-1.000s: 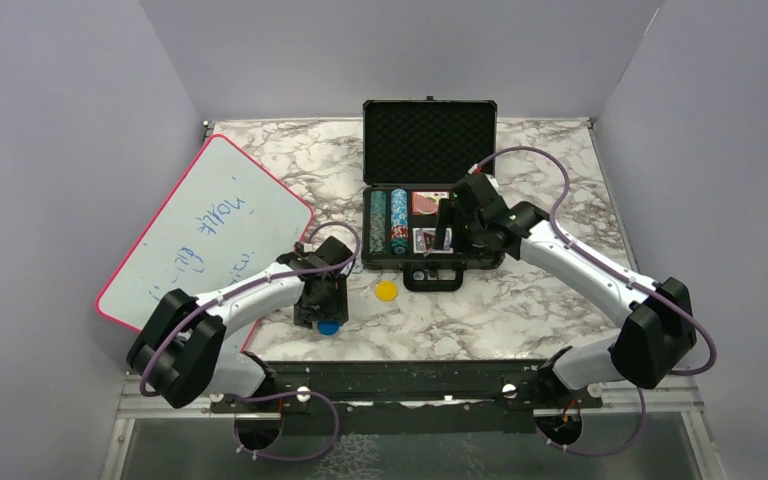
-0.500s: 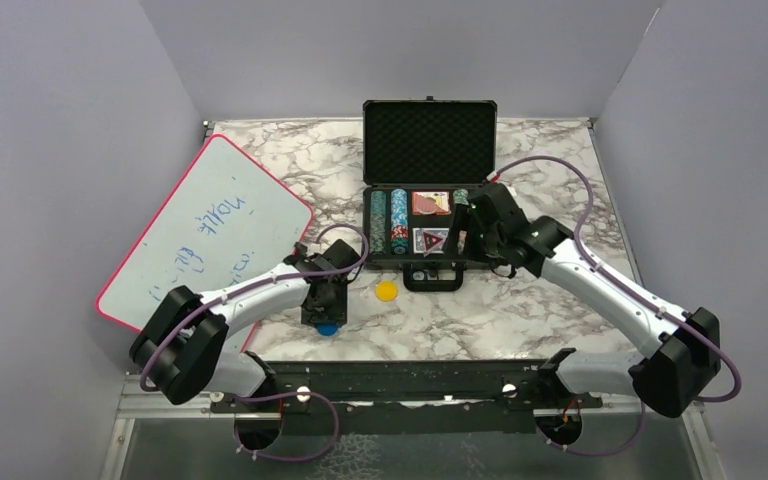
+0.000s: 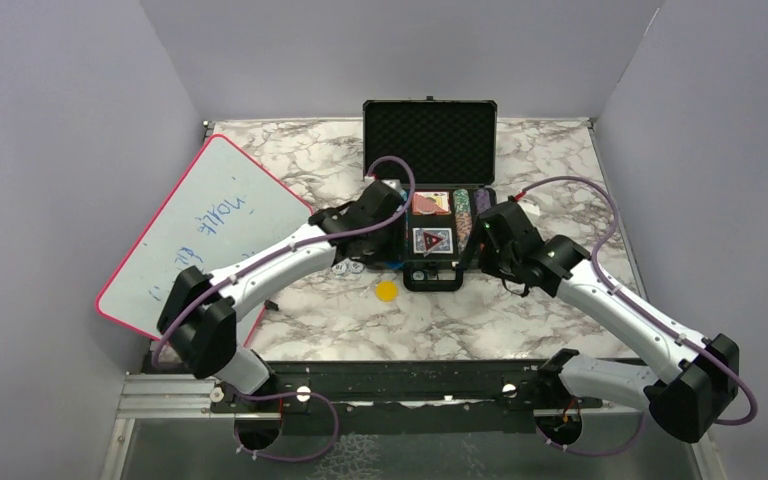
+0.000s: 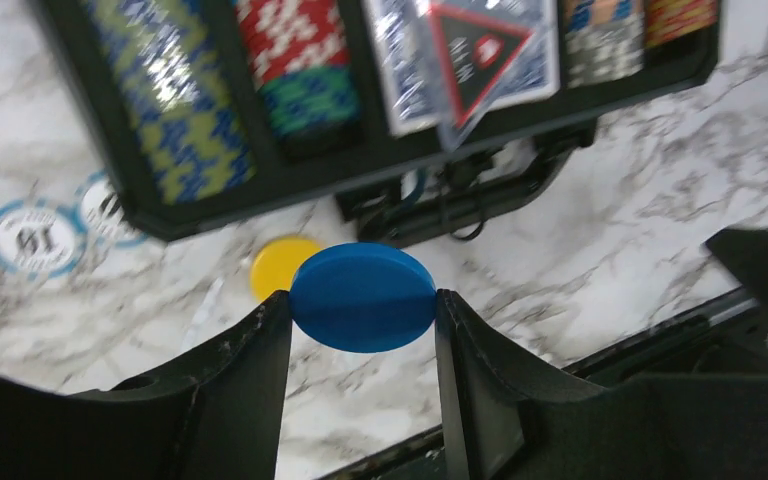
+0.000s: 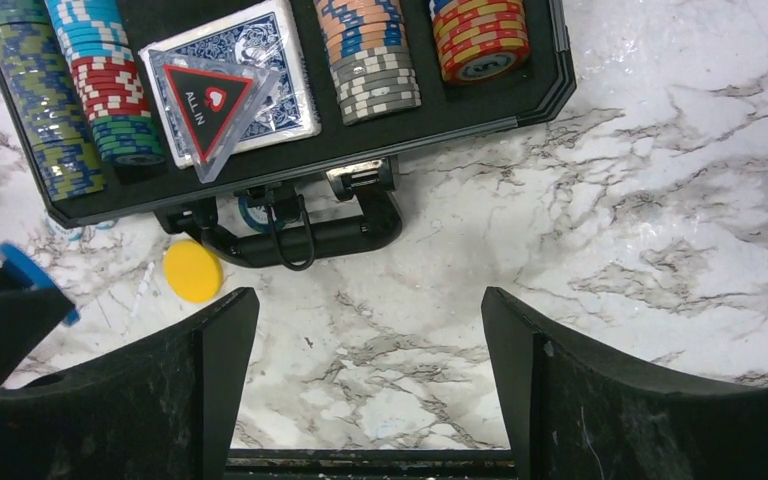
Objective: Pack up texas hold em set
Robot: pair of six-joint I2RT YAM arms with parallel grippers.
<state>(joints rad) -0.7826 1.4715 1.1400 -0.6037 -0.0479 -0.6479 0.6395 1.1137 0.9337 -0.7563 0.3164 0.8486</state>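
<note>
Left pincer (image 4: 363, 308) clamped on blue button (image 4: 362, 295) rim; right pincer (image 5: 370, 305) apart over marble (image 5: 660, 200) beside briefcase (image 5: 460, 113) front edge.

The whiteboard (image 3: 200, 230) lies left of the briefcase (image 3: 428, 140), with a round button (image 3: 387, 291) before its handle (image 3: 433, 281).

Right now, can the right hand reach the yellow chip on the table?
Probably yes: the right hand is open and empty, and the yellow chip lies uncovered near the case handle.

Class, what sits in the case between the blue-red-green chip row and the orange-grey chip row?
A blue-backed card deck with a triangular ALL IN marker lying on it, clearest in the right wrist view.
</note>
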